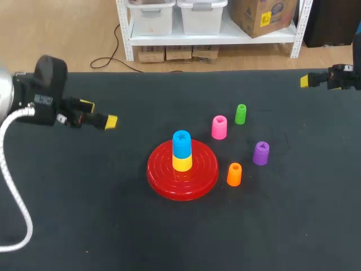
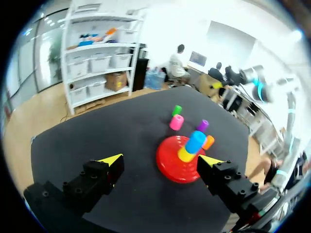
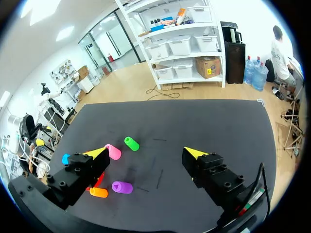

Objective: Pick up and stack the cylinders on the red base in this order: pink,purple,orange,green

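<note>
Pink cylinder (image 1: 219, 127) upright mid-desk, near the base (image 1: 182, 169), on its far-right side. Likely light, stiff, slick plastic; pinch the side walls at mid-height. Left gripper (image 2: 161, 160) and right gripper (image 3: 146, 153): fingers spread wide, holding nothing.

A: How many cylinders are on the table (image 1: 84, 214)?
B: Six, one of each colour: a pink cylinder (image 1: 219, 127), a green cylinder (image 1: 241, 114), a purple cylinder (image 1: 260, 153), an orange cylinder (image 1: 234, 174), a blue cylinder (image 1: 181, 144) and a yellow cylinder (image 1: 181, 163).
A: And bases?
B: One red base (image 1: 161, 180). Two cylinders are stacked on it; four stand off it.
</note>
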Action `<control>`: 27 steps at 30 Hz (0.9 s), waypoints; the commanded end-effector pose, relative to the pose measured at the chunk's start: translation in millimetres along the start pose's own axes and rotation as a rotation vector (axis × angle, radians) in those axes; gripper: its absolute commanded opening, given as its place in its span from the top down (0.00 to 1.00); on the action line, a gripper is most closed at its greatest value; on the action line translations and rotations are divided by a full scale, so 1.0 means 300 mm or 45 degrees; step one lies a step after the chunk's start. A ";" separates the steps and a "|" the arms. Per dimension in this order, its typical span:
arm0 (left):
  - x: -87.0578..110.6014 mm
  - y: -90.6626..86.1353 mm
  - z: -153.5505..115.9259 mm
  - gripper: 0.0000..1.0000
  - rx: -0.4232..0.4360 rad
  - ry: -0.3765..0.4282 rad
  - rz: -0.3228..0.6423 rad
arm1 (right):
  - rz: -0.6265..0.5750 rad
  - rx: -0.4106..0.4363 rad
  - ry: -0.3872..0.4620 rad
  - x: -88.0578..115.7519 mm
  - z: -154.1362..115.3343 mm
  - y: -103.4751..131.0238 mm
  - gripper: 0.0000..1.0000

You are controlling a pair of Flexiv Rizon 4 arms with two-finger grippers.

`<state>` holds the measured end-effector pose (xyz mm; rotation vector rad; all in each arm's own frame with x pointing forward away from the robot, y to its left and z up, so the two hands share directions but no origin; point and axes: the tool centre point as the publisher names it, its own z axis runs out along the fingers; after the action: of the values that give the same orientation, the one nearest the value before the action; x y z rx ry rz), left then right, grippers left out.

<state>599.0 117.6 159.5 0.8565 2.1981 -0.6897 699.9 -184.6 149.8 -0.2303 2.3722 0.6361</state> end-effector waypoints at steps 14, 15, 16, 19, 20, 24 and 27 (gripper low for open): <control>0.008 0.067 -0.015 0.00 0.216 -0.365 0.239 | -0.001 -0.002 0.001 0.000 0.000 -0.002 0.00; 0.005 0.067 -0.016 0.00 0.216 -0.364 0.245 | -0.001 -0.002 0.001 0.000 0.000 -0.002 0.00; 0.004 0.068 -0.016 0.00 0.215 -0.363 0.251 | -0.001 -0.002 0.001 0.000 0.000 -0.002 0.00; 0.003 0.072 -0.019 0.00 0.209 -0.347 0.275 | -0.001 -0.002 0.001 0.000 0.000 -0.002 0.00; 0.003 0.072 -0.020 0.00 0.209 -0.341 0.283 | -0.001 -0.002 0.001 0.000 0.000 -0.002 0.00; 0.005 0.065 -0.028 0.00 0.212 -0.318 0.315 | -0.001 -0.002 0.001 0.000 0.000 -0.002 0.00; 0.004 0.059 -0.031 0.00 0.211 -0.302 0.332 | -0.001 -0.002 0.001 0.000 0.000 -0.002 0.00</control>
<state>611.6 133.2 159.9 1.0830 1.8228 -0.7998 699.9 -184.6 149.8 -0.2303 2.3723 0.6360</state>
